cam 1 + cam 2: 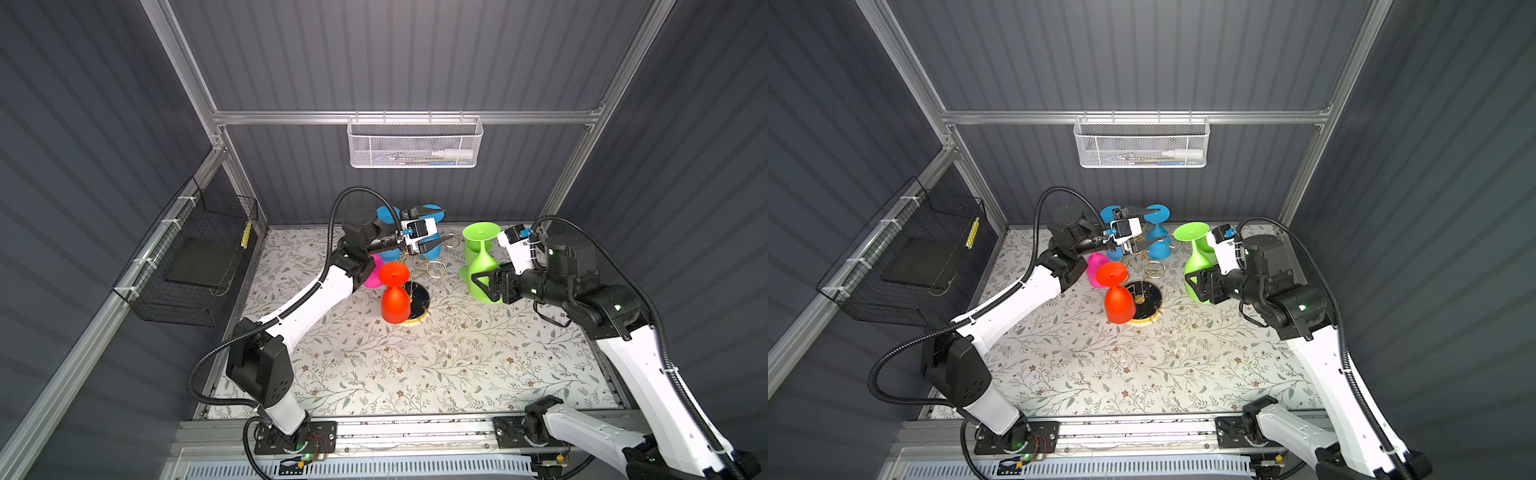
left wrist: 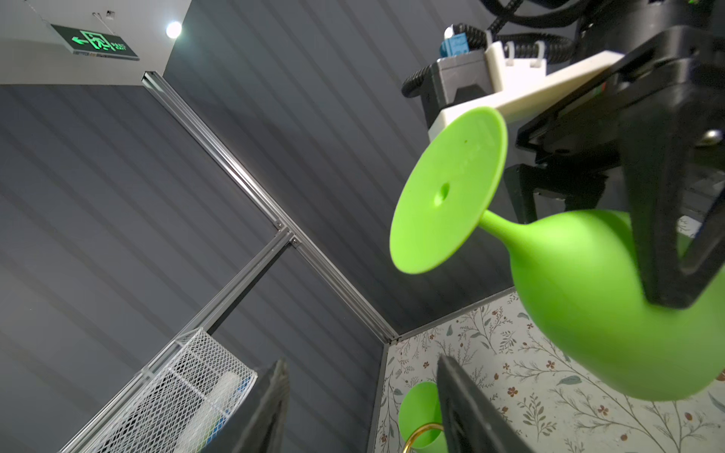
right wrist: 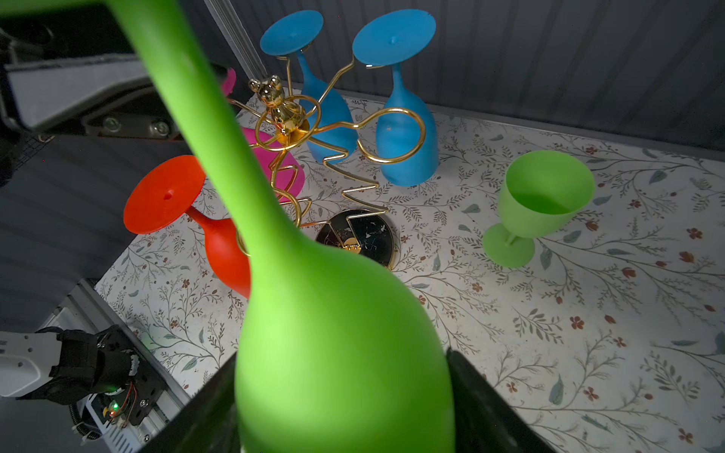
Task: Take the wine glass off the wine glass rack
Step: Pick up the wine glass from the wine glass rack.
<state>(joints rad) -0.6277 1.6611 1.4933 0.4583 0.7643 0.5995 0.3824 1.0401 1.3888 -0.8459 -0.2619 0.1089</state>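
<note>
The wine glass rack is a gold wire stand on a round black base, mid-table. A green wine glass hangs foot-up to the right of the rack, clear of it, with my right gripper shut on its bowl. On the rack's arms hang a red glass, a pink one and two blue ones. My left gripper stands open and empty above the rack's far side, by the blue glasses.
A second green glass stands upright on the floral mat, back right. On the back wall hangs a white mesh basket. A black wire basket is fixed to the left wall.
</note>
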